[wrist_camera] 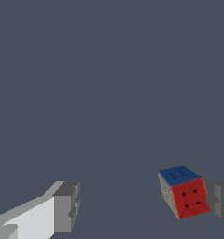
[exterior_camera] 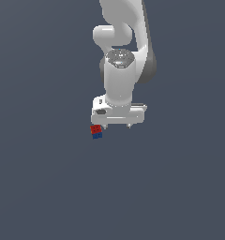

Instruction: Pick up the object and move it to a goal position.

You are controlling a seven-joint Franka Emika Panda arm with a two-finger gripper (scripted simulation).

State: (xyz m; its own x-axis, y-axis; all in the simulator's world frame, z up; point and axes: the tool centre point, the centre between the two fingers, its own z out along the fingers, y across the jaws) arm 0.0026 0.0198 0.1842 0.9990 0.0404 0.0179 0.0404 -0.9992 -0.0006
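The object (exterior_camera: 96, 131) is a tiny block, red with dark dots on top and blue below. It sits just below the white hand's corner on the exterior view's left. My gripper (exterior_camera: 118, 126) points down from the white arm, and only short finger stubs show under the hand. In the wrist view the gripper (wrist_camera: 144, 207) is open with a wide gap. The object (wrist_camera: 184, 191) lies inside that gap, close beside one grey fingertip (wrist_camera: 221, 203) and far from the other fingertip (wrist_camera: 67, 207). Nothing is gripped.
A plain dark grey-blue surface (exterior_camera: 48, 187) fills both views. No other objects, containers or edges show.
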